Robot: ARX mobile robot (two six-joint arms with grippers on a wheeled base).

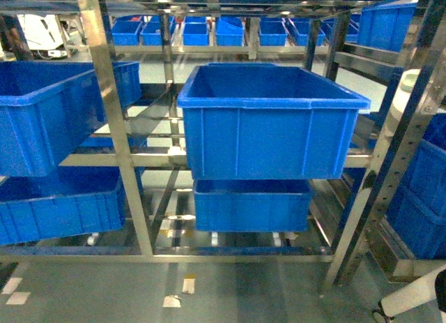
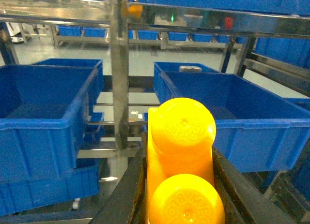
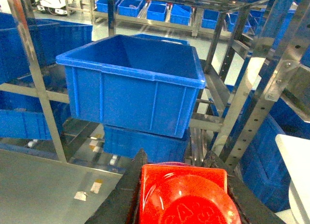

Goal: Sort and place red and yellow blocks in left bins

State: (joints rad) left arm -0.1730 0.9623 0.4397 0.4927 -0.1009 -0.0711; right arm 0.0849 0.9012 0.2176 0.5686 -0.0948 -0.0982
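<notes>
While clamped, yellow block point(image 2: 180, 161) lengthwise fwd.

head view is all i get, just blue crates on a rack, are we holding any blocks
Observer: Yes. The left gripper is shut on the yellow block, two studs showing.
Operator: and the right one
Observer: The right gripper is shut on the red block.
Operator: what's the left wrist facing
Observer: Two crates on the rack, one on the left and one on the right of a steel post.
</notes>
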